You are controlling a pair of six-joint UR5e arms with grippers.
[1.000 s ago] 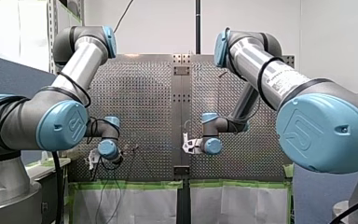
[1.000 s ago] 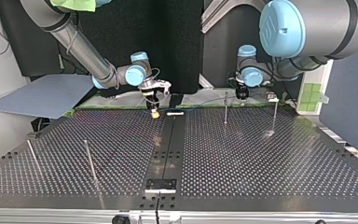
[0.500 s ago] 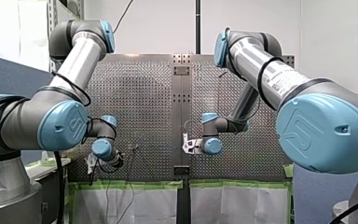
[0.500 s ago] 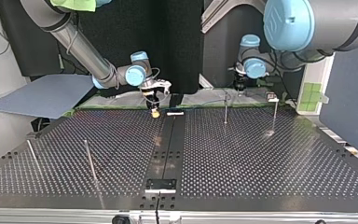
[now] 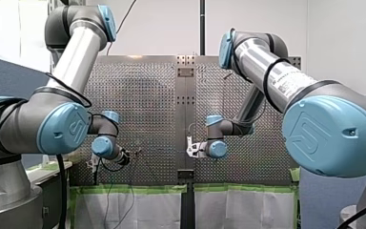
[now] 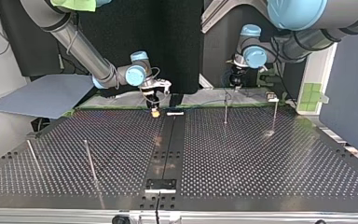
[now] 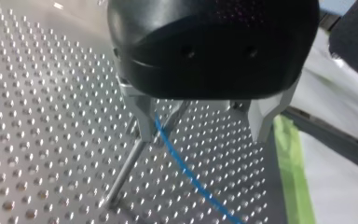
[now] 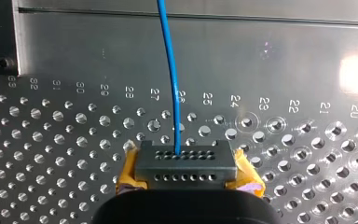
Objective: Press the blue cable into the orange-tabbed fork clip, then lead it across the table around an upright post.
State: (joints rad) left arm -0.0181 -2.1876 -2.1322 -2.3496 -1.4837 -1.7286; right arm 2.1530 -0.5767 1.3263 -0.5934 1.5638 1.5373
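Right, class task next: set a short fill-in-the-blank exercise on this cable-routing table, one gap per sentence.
1. The cable in the right wrist view is ___ in colour.
2. In the top view, ___ upright posts stand on the table.
3. The table's surface is covered in rows of small ___.
4. In the top view, my right arm comes in on the view's ___ side.

Missing words: blue; four; holes; left.

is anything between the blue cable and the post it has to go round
Nothing visible. In the left wrist view the cable runs close beside the post, with only bare table between them.
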